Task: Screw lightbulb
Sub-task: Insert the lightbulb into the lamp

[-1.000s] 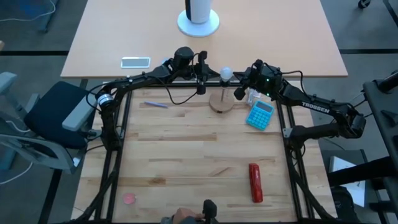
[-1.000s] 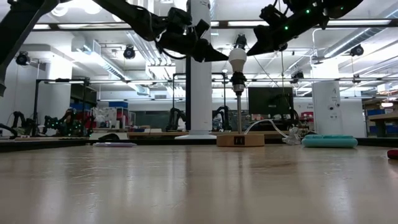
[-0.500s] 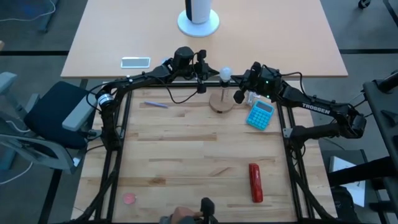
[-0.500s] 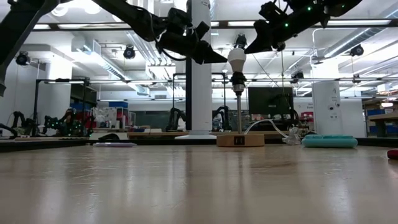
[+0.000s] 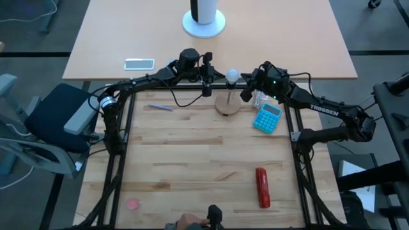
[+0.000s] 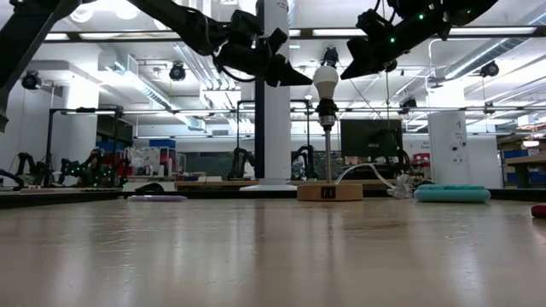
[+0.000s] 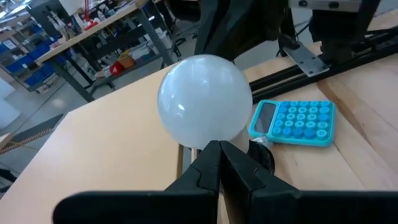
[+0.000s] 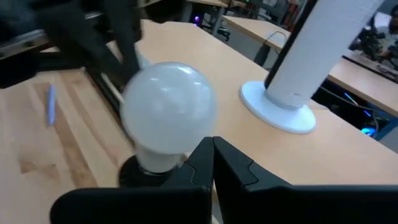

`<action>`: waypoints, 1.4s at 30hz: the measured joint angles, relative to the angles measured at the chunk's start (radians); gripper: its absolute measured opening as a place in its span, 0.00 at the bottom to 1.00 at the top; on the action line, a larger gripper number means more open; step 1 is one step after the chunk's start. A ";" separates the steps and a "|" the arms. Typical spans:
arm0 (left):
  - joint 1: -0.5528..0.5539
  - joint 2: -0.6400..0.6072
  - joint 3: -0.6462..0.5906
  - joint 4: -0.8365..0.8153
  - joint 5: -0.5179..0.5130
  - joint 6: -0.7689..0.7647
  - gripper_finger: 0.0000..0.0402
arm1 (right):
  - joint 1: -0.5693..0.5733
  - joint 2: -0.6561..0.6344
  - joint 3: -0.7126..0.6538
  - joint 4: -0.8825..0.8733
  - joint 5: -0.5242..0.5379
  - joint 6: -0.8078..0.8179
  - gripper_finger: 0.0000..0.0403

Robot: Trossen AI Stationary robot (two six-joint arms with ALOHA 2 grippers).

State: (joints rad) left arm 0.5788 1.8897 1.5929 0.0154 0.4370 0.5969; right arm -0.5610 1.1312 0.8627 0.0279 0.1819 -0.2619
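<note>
— Where does your lightbulb [image 5: 232, 76] sit?

— Up on the thin post of the round wooden disc [image 5: 227, 106], near the far edge of the slatted wooden surface [image 5: 192, 160]. From the low view you see it upright on the dark socket, well above the surface.

— And your claws?

— Your left claw [image 5: 207, 85] hangs just beside the bulb on its left, fingers pressed together; in its wrist view the two tips meet in a line right under the glass. Your right claw [image 5: 245, 94] hangs just beside the bulb on the other side, fingers likewise closed, pinching nothing. From the low view both arms come in above and to either side of the bulb, and neither tip touches the glass.

— How much room do you have?

— Little at the back: the black frame rail runs close behind the post, and the blue calculator [image 5: 267, 117] lies just beside the disc under your right arm. Toward the near edge you have wide bare wood; only a red object [image 5: 262, 187] and a small pink disc [image 5: 132, 204] lie there, well apart. A purple pen [image 5: 160, 107] rests under your left arm. Beyond the rail stands the white cylinder [image 5: 203, 16] on its round base, with a phone [image 5: 139, 64] off to the left.
</note>
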 joint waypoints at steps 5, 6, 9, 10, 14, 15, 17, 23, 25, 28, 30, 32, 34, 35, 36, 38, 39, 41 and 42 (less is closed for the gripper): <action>-0.001 0.015 0.000 0.030 -0.001 -0.008 0.00 | -0.003 0.003 0.000 0.007 -0.027 -0.010 0.00; 0.000 0.017 0.000 0.030 -0.004 -0.008 0.00 | -0.003 0.003 0.000 0.008 -0.033 -0.010 0.00; 0.000 0.021 0.000 0.029 -0.011 -0.008 0.00 | -0.003 0.003 0.000 0.007 -0.069 -0.007 0.00; 0.000 0.021 0.000 0.029 -0.013 -0.009 0.00 | -0.003 0.003 0.000 0.005 -0.091 -0.005 0.00; 0.001 0.022 0.000 0.030 -0.023 -0.013 0.00 | 0.000 0.002 0.000 0.001 -0.132 0.016 0.00; 0.001 0.023 0.000 0.034 -0.027 -0.013 0.00 | 0.000 0.002 0.000 -0.007 -0.139 0.026 0.00; 0.000 0.023 0.000 0.037 -0.052 -0.010 0.00 | 0.005 0.001 0.000 -0.031 -0.141 0.041 0.00; 0.001 0.014 0.000 0.021 -0.077 -0.005 0.00 | 0.005 0.002 -0.001 -0.089 -0.096 0.071 0.00; 0.003 0.003 0.000 0.011 -0.078 -0.005 0.00 | 0.005 -0.001 -0.001 -0.088 -0.064 0.070 0.00; 0.004 -0.013 0.000 -0.019 -0.071 -0.004 0.00 | 0.005 -0.002 -0.001 -0.079 -0.035 0.050 0.00; 0.004 -0.013 0.000 -0.031 -0.021 -0.004 0.00 | -0.001 -0.002 -0.001 -0.062 -0.026 0.026 0.00; 0.004 -0.012 0.000 -0.030 0.046 -0.004 0.00 | -0.007 -0.002 -0.001 -0.043 -0.026 0.009 0.00; -0.002 -0.008 0.000 -0.002 0.072 -0.004 0.00 | -0.009 -0.002 -0.001 -0.030 -0.027 -0.004 0.00; -0.004 -0.006 0.000 0.008 0.071 -0.004 0.00 | -0.009 -0.002 -0.001 -0.025 -0.031 -0.007 0.00; -0.006 -0.002 0.000 0.015 0.070 -0.004 0.00 | -0.009 -0.002 -0.001 -0.018 -0.040 -0.009 0.00; -0.006 0.005 0.000 0.023 0.069 -0.006 0.00 | -0.010 -0.002 -0.001 -0.017 -0.063 -0.011 0.00; -0.006 0.007 0.000 0.030 0.061 -0.007 0.00 | -0.010 -0.002 -0.001 -0.017 -0.070 -0.011 0.00; -0.004 0.011 0.000 0.043 0.034 -0.008 0.00 | -0.010 -0.002 -0.001 -0.017 -0.075 -0.009 0.00; -0.004 0.011 0.000 0.046 0.013 -0.011 0.00 | -0.009 -0.002 -0.001 -0.020 -0.079 -0.007 0.00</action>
State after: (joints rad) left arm 0.5751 1.9011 1.5929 0.0612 0.4502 0.5864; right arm -0.5695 1.1294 0.8616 0.0079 0.1033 -0.2693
